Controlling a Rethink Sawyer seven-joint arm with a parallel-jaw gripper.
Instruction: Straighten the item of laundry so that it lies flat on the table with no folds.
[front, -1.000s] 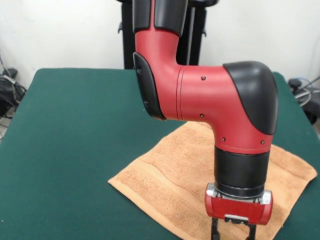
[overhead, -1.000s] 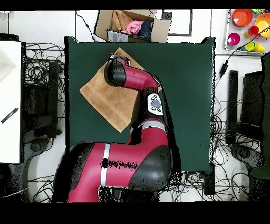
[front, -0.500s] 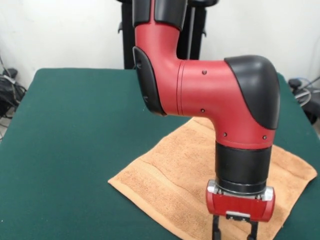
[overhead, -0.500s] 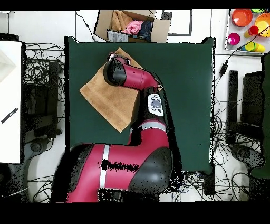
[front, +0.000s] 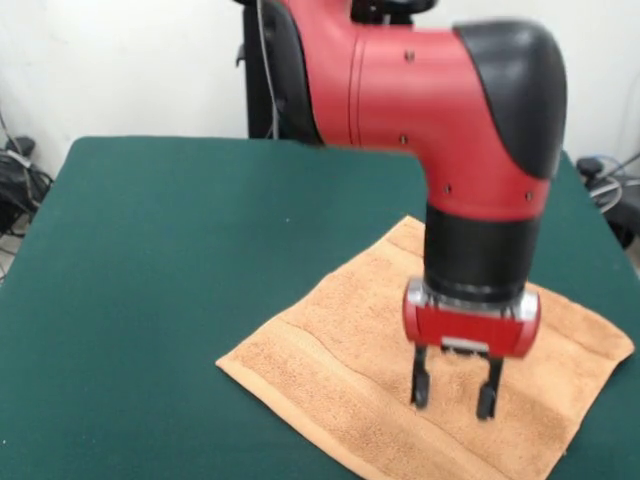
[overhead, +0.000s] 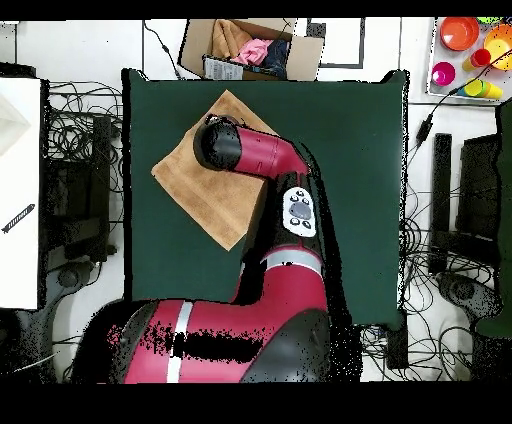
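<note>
**Gripper hangs parted above the spread towel**

From my station I see the gripper (front: 452, 388) pointing straight down over the terry-cloth towel (front: 340, 360), its 2 black fingers (front: 420, 378) set apart with a clear gap between them and nothing held. In the front view the tips look just above the cloth or barely at it; I cannot tell whether they touch. The red gripper block sits under the black wrist collar, and the red and black arm (front: 440, 100) comes down from above and covers part of the towel's far corner.

The towel lies on the dark green table (front: 150, 260), turned like a diamond, in the right, nearer part of the table in the front view. 1 corner points left, 1 points right, and the near one runs out of the bottom edge of the picture. It looks spread out in a single layer, with a woven border band running along its near-left side. I see no raised fold on the part that shows.

In the overhead view the towel (overhead: 200, 190) sits toward the table's (overhead: 360, 150) left, far side, and the arm's black elbow (overhead: 218, 145) hides the gripper itself. Past the table's far edge I see an open cardboard box (overhead: 250, 47) with cloth in it, and coloured cups and bowls (overhead: 470, 45) at the far right corner.
</note>
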